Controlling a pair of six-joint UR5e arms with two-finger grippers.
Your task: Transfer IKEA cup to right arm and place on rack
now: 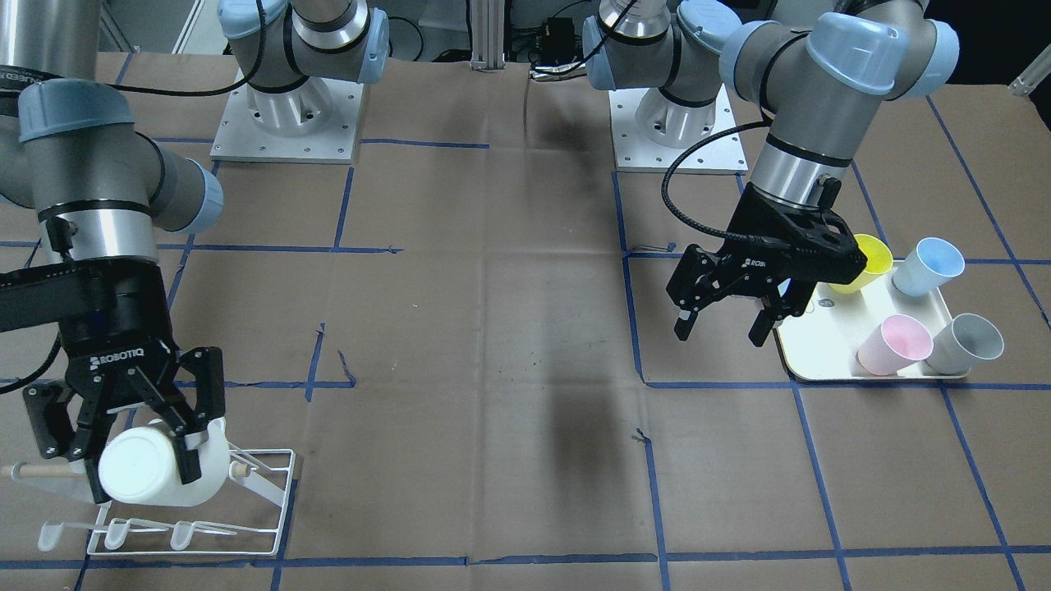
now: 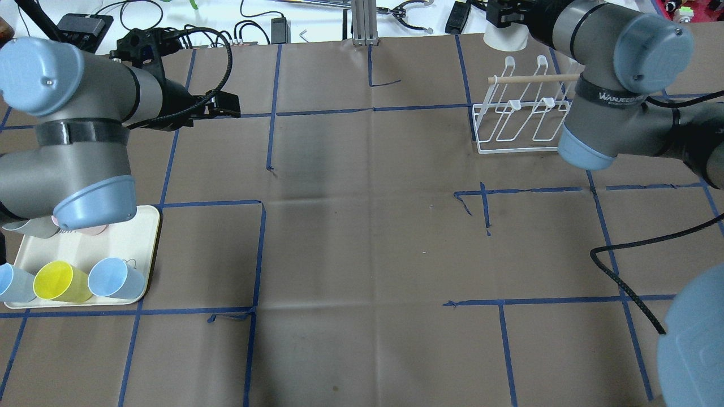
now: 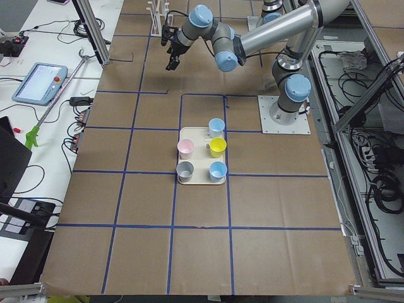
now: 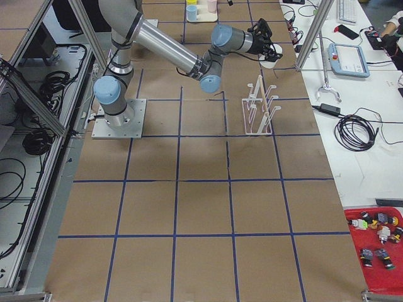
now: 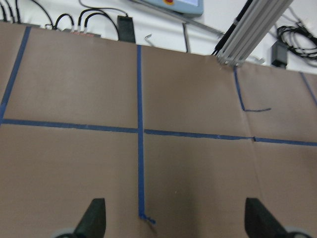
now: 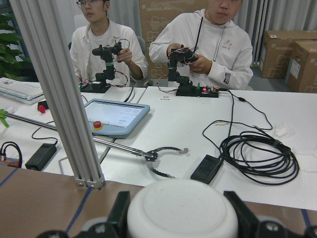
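Though pinched only across its wall between the fingers [image 1: 190, 460] of the right gripper [image 1: 139, 478], looks securely held: white IKEA cup [image 1: 152, 480] on its side, base toward the front-facing camera, at 8 o'clock in that view, just above the white wire rack [image 1: 275, 492] and level with its wooden dowel [image 1: 33, 470]; touching or not, cannot tell. Probably light, rigid, smooth plastic: slippery under pads, hard to crush, best gripped mid-wall, leaving the mouth free for a prong [image 1: 115, 533] at 6 o'clock below. Left gripper [image 1: 722, 322] spread wide and empty at 3 o'clock, beside the cream tray [image 1: 809, 361] of coloured cups [image 1: 893, 345]
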